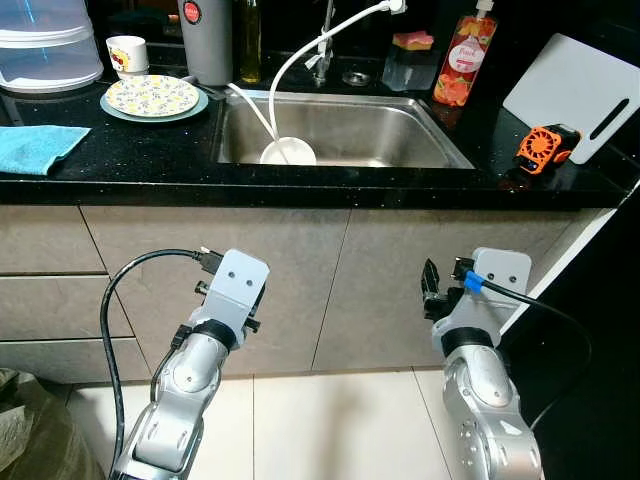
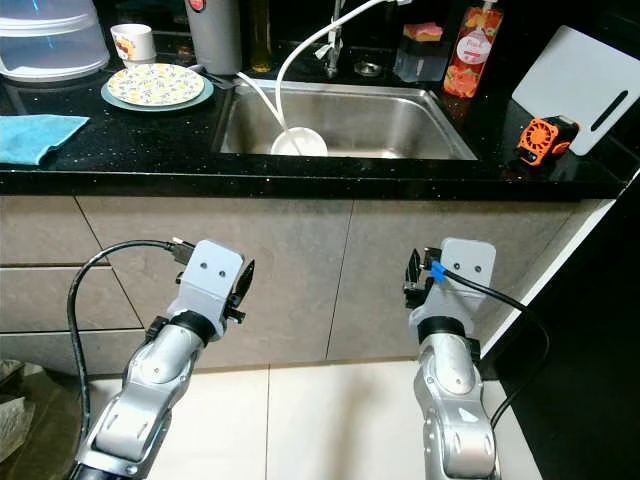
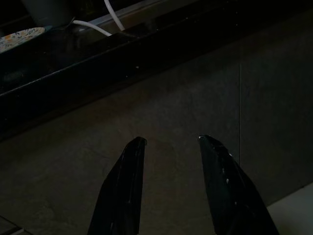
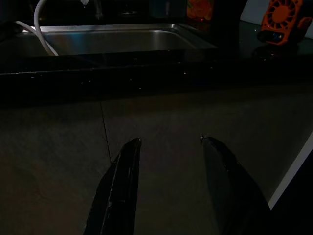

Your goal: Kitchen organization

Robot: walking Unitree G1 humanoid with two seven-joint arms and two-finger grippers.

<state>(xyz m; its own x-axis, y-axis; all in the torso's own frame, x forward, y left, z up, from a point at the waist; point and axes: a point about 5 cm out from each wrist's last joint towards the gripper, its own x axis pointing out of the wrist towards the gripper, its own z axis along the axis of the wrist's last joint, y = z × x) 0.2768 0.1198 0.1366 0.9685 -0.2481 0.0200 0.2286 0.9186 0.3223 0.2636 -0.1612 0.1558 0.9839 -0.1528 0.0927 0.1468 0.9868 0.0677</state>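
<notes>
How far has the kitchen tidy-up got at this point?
Nothing looks done yet. Both tools, left and right, are open and hold nothing, below the counter edge. Left to sort: the plate, blue cloth and orange gadget on the counter, and the white bowl in the sink.

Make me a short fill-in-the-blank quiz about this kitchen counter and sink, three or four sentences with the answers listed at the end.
1. The white bowl lies inside the ______.
2. The flowered plate rests on the counter to the ______ of the sink.
3. The folded cloth at the counter's left end is ______ in colour.
4. The fingers of the left gripper and the right gripper are ______, holding nothing.

Missing words: sink; left; blue; open
</notes>
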